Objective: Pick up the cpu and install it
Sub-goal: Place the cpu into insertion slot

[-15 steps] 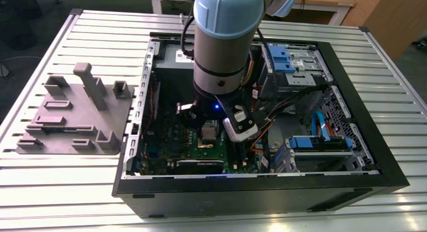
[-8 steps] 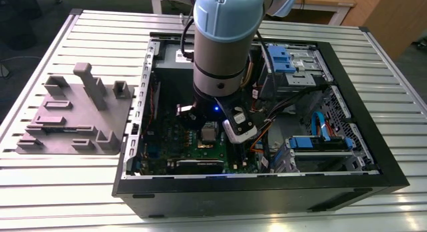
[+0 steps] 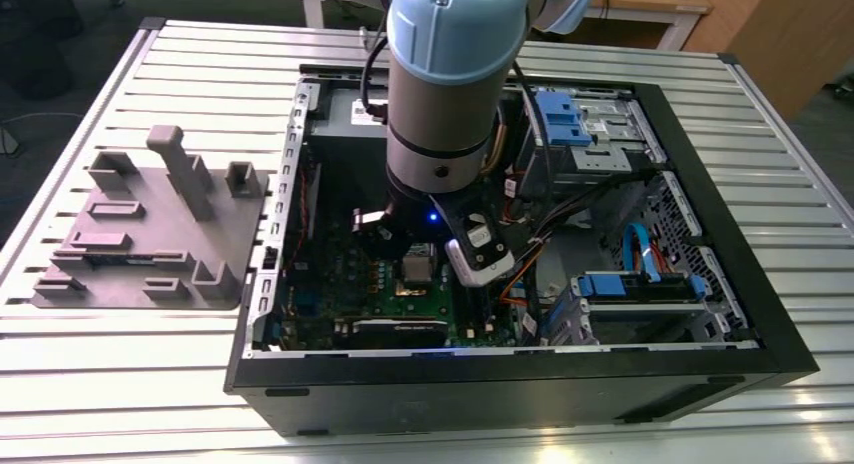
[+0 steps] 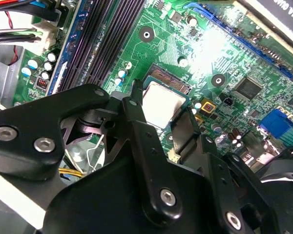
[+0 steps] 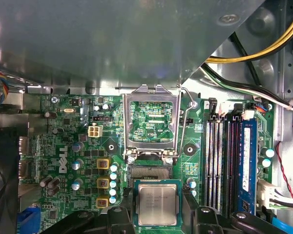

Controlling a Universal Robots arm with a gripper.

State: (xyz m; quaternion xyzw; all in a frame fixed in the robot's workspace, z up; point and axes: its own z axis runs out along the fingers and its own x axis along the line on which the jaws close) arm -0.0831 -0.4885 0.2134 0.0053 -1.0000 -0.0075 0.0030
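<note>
One grey jig (image 3: 147,234) sits at the exterior view's left; inside the case (image 3: 534,389) beside it, my gripper (image 4: 162,108) pinches the square cpu (image 5: 157,204) by opposite edges, flat, metal top up, just above the open socket (image 5: 149,171).

A silver table (image 3: 120,384) of ribbed metal slats spans the exterior view under even indoor light. Dark floor (image 3: 20,164) lies past its edge on the exterior view's left. Light brown wooden furniture (image 3: 787,44) stands beyond the far right corner.
</note>
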